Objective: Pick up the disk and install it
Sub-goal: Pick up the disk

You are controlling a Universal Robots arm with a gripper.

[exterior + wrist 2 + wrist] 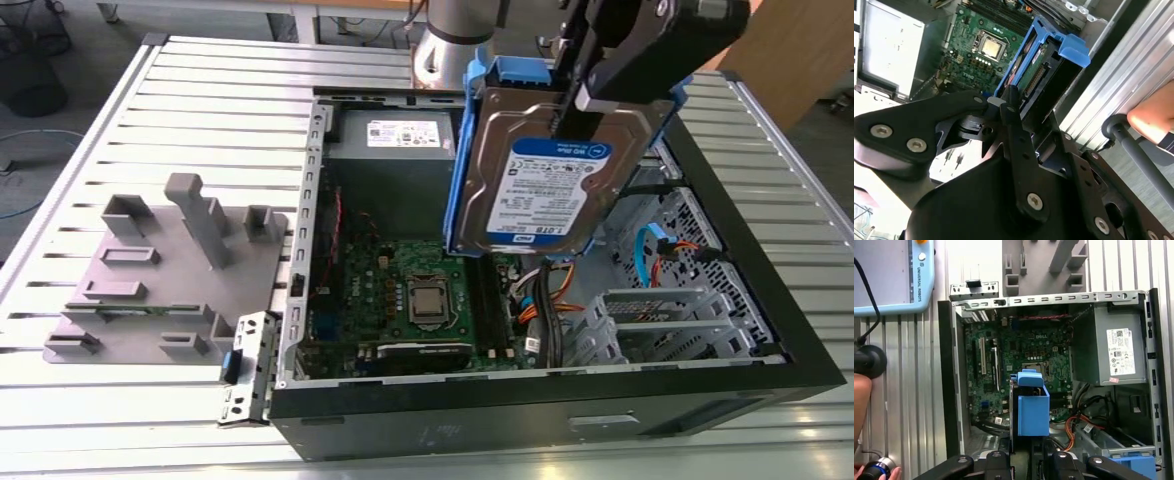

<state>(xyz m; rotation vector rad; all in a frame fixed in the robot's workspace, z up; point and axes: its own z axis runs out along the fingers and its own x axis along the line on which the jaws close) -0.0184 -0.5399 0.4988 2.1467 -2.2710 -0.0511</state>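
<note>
Above the computer case [534, 410], gripper [583, 105] clamps labelled disk [547, 190]

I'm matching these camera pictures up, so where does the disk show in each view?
Exterior view: disk upright above the open case.
Second wrist view: disk edge-on, over the motherboard.
First wrist view: disk end-on, over the motherboard.
Shared landmark: grey power supply.

disk [1040, 75]: blue-framed, edge-on, above motherboard [970, 56]
gripper [1026, 107]: clamped on disk
power supply [889, 50]: just beside motherboard
hand [1149, 117]: well apart from motherboard, past disk
</note>
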